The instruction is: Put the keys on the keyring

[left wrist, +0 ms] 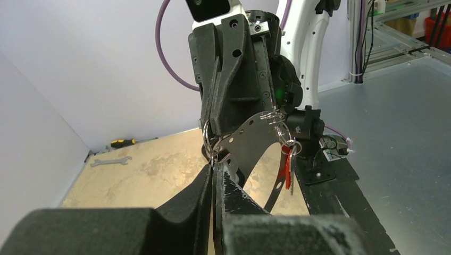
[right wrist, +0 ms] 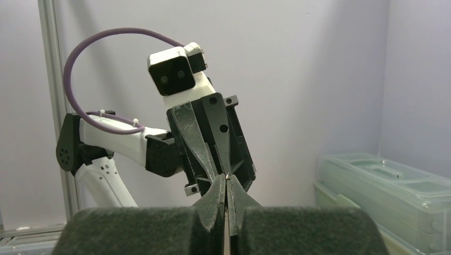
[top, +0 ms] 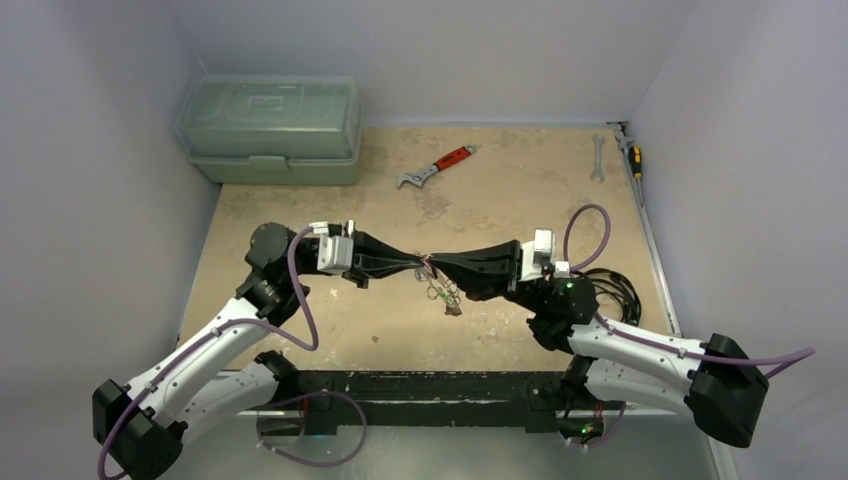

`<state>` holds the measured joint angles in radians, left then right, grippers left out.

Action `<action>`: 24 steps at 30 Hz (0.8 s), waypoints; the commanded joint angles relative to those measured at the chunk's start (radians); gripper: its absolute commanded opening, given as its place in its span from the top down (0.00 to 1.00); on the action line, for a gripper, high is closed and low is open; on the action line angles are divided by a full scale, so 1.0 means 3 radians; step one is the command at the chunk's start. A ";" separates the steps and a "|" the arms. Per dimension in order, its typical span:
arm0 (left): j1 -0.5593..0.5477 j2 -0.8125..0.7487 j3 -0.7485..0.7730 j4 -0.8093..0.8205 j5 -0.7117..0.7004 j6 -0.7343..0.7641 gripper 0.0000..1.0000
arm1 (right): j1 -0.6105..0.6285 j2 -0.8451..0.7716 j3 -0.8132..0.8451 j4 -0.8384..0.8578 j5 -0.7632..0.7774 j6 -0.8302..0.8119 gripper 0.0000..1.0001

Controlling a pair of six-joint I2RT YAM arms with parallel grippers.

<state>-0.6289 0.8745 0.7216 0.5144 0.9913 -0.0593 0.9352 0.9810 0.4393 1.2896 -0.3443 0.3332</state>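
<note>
My left gripper (top: 417, 264) and right gripper (top: 433, 267) meet tip to tip above the middle of the table. In the left wrist view the left gripper (left wrist: 214, 166) is shut on a thin metal piece, apparently part of a large flat keyring. The right gripper (left wrist: 213, 129) pinches at that same spot, where the silvery keyring (left wrist: 250, 127) begins; the loop arcs away and down. Keys with a red tag (left wrist: 289, 166) dangle from it, and they also show in the top view (top: 446, 296). In the right wrist view the right gripper (right wrist: 227, 179) is shut on a sliver of metal.
A green plastic toolbox (top: 270, 130) stands at the back left. A red-handled wrench (top: 437, 167) lies at the back middle. A plain spanner (top: 597, 158) and a screwdriver (top: 632, 155) lie at the back right. Black cables (top: 615, 290) are coiled by the right arm.
</note>
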 commanded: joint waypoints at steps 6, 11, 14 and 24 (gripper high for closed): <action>0.0005 0.0094 0.0098 -0.0086 0.0105 0.0013 1.00 | -0.0006 0.0130 0.0258 0.0527 0.0112 0.0066 1.00; 0.0002 0.0057 0.0118 -0.0156 0.0088 0.0067 0.57 | -0.0003 0.0148 0.0238 0.0555 0.0089 0.0115 1.00; 0.0004 0.0007 0.0096 -0.0148 0.0041 0.0090 0.54 | -0.0003 0.0119 0.0216 0.0523 0.0082 0.0116 1.00; -0.0001 0.0032 0.0082 0.0013 0.0044 -0.0039 0.62 | -0.0003 0.0211 0.0240 0.0550 -0.0025 0.0186 1.00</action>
<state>-0.6289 0.8917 0.7219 0.4660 0.9989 -0.0525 0.9348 1.0363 0.4599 1.3674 -0.3359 0.3687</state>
